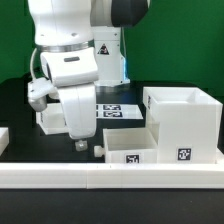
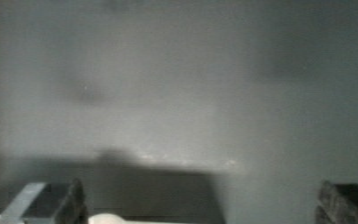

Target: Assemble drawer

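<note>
Early stage: two-finger gripper [image 1: 82, 147] spread wide and empty over black table [image 1: 20, 105], low white plastic rectangular tray [image 1: 128, 150] just beside tall white boxy casing [image 1: 185, 115], not slotted in yet

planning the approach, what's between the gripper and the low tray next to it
Only bare black table lies between the gripper and the low tray, as the exterior view shows.
</note>
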